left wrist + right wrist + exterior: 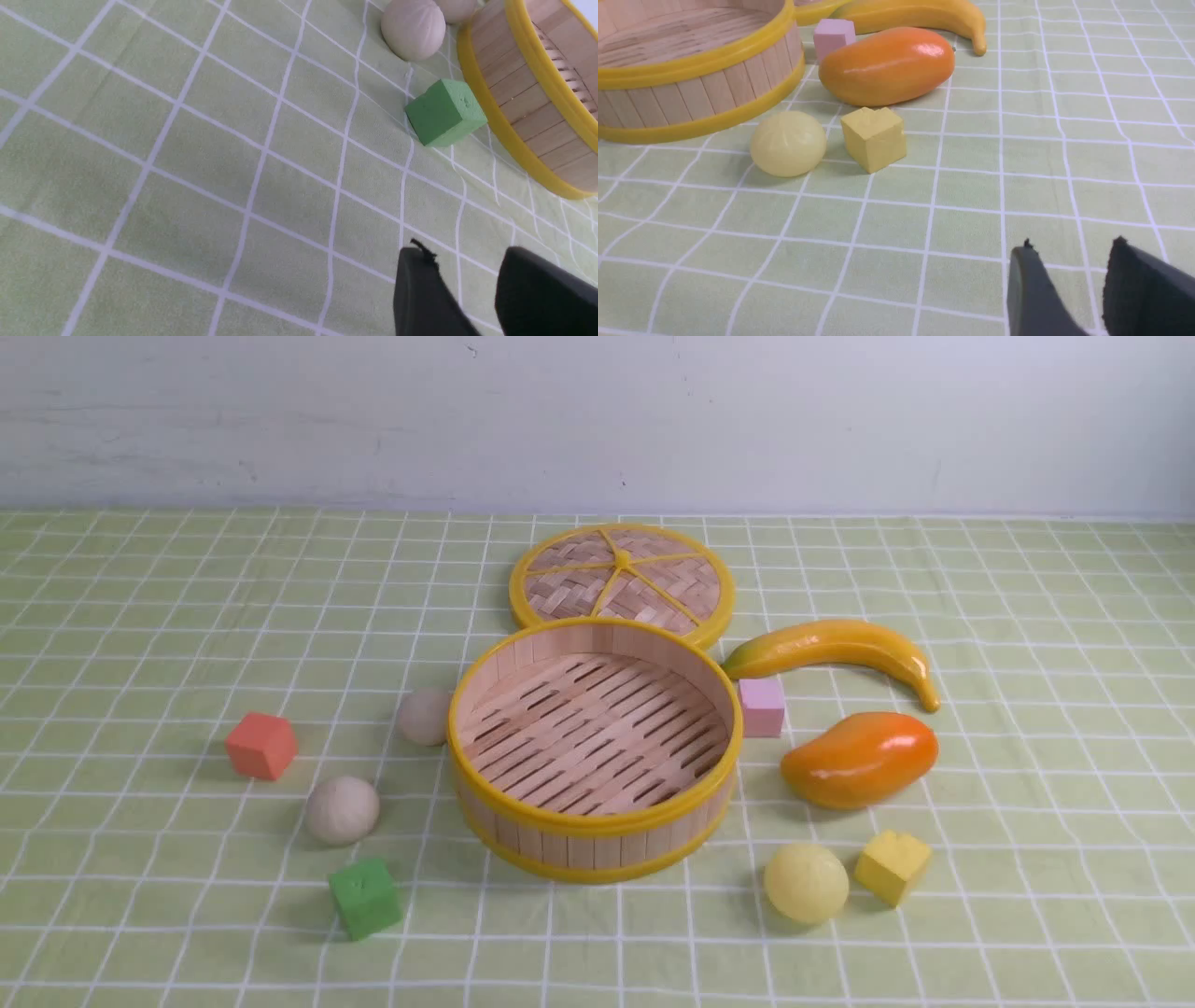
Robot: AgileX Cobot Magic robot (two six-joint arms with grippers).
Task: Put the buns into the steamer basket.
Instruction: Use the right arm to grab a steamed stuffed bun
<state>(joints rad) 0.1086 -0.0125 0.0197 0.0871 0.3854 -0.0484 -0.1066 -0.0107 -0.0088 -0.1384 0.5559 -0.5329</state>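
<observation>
Steamer basket (579,847): mid-desk (140,616), empty.
Buns: two beige left of basket, one (424,717) just beside its rim, other (343,810) nearer robot. Pale yellow one (806,883) right of basket, robot side.
Handling: likely light, soft, prone to roll. Grip gently across widest middle.
Left gripper (467,261), right gripper (1071,252): jaws apart, empty.
Arms absent from front view. Far beige bun cropped in left wrist view.

**Lighting bright and even; focus good**

Soft, diffuse light from above. Faint shadows fall leftward beside the objects in the front view. Small white glare spots on the glossy orange mango (859,761). The dark fingers (430,298) appear soft-edged in both wrist views.
</observation>
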